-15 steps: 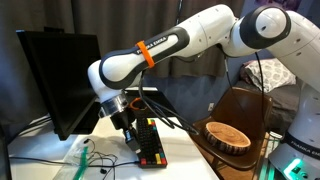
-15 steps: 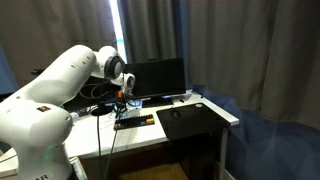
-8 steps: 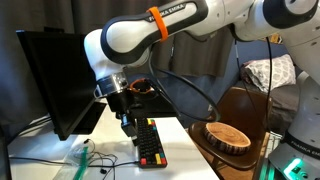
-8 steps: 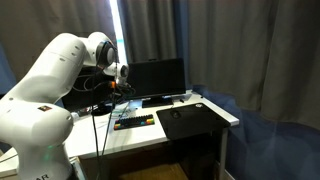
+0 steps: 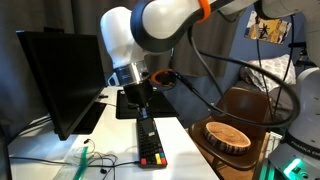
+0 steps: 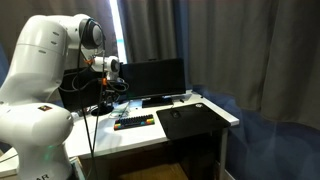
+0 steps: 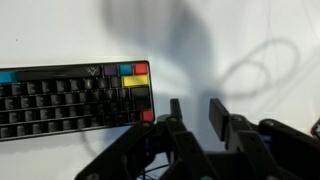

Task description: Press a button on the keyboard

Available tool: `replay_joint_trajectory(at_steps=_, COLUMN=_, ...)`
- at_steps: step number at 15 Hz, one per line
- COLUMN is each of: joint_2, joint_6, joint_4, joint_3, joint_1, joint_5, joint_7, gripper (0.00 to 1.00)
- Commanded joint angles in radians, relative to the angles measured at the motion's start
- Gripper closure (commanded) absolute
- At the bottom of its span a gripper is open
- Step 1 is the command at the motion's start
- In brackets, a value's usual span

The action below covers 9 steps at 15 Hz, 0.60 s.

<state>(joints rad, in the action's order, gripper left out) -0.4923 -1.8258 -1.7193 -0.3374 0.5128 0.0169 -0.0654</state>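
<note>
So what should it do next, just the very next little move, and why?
Probably keep lifting a little, then stop. The pincer has risen steadily away from the keyboard over the last second, so the press seems done. In the wrist view it is open and lies just past the keyboard's coloured-key corner, touching no key.

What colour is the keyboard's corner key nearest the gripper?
Red corner key on the keyboard; wrist view shows it best.
</note>
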Motion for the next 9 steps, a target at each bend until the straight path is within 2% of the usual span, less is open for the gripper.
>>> replay_joint_trajectory(at_steps=1, joint_2=0.21, joint_6=-0.117, joint_4=-0.238, joint_3=-0.02, joint_1=-0.001, joint_5=0.055, joint_7=0.035, gripper=0.32)
replay_joint_trajectory(at_steps=5, joint_2=0.393, joint_6=-0.235, joint_4=-0.428, joint_3=-0.05, joint_1=-0.025, joint_5=0.095, joint_7=-0.017, gripper=0.05)
replay_joint_trajectory(at_steps=6, joint_2=0.442, joint_6=-0.269, joint_4=-0.478, joint_3=-0.054, joint_1=-0.032, joint_5=0.106, joint_7=-0.039, gripper=0.01)
replay_joint_trajectory(at_steps=9, joint_2=0.569, joint_6=-0.364, joint_4=-0.607, joint_3=-0.059, joint_1=-0.052, joint_5=0.102, joint_7=-0.146, gripper=0.0)
